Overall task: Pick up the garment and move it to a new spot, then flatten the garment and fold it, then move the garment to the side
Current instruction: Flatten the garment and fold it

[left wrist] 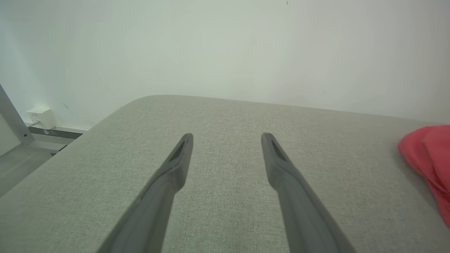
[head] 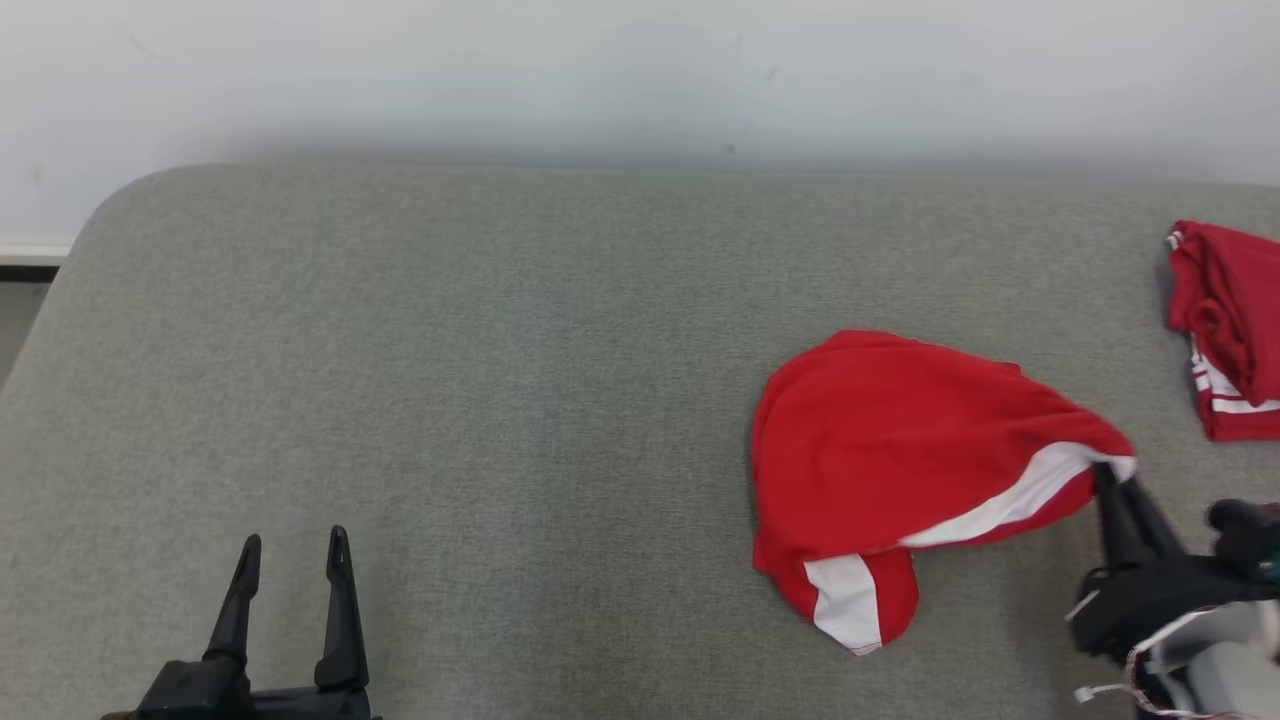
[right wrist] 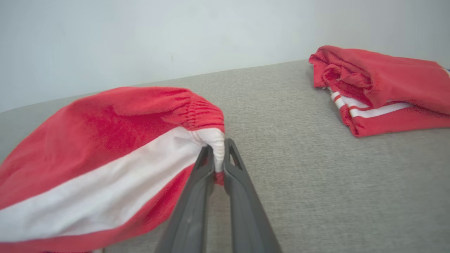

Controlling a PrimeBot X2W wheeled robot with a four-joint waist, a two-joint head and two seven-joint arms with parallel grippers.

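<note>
Red cloth with a white band, that's the garment (head: 880,450), lying crumpled on the right half of the grey padded table (head: 450,350). And the right gripper (right wrist: 218,149) is on it! Its two dark fingers are pinched together on the white-edged corner at the robot's right. Cloth is squeezed between them, and that corner is drawn up a little while the rest of the bundle rests on the table.

By my reading we're at the very start: the grab is made, and the carry to a new spot has not yet begun. On the other side, the left gripper (head: 293,548) sits low at the near edge with its fingers spread wide and nothing between them, well apart from the garment. A second red piece (head: 1225,330), bunched up with white stripes showing, lies at the far right edge, apart from the one being gripped.

What's left, as I judge it, is nearly the whole job: lift and relocate, spread flat, fold, then move it aside. There's plenty of grey surface out to the left for that.
</note>
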